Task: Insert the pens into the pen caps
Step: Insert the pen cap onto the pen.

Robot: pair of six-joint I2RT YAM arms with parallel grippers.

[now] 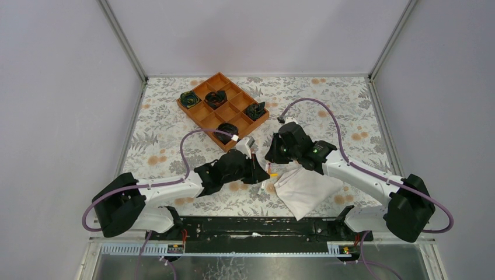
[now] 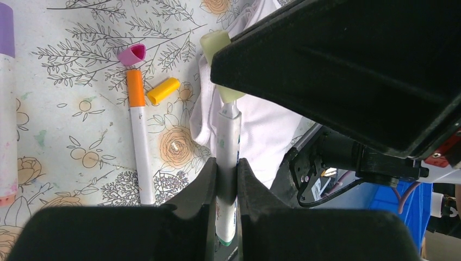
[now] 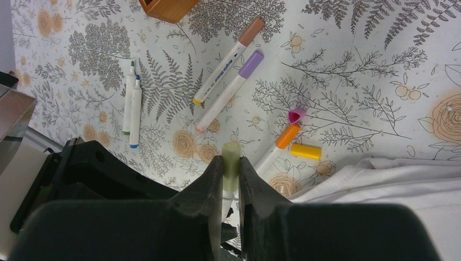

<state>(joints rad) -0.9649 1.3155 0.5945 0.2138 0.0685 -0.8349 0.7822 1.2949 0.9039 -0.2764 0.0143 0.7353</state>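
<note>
Pale green cap (image 3: pixel 231 154) pinched in my right tool (image 3: pixel 231 166) sits end-on against the white pen (image 2: pixel 229 133) clamped in my left tool (image 2: pixel 228 168), axes nearly in line.

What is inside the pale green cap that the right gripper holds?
The white pen, clamped in the left gripper, enters the pale green cap. Its tip is hidden by the cap wall and the right gripper; depth cannot be seen.
</note>
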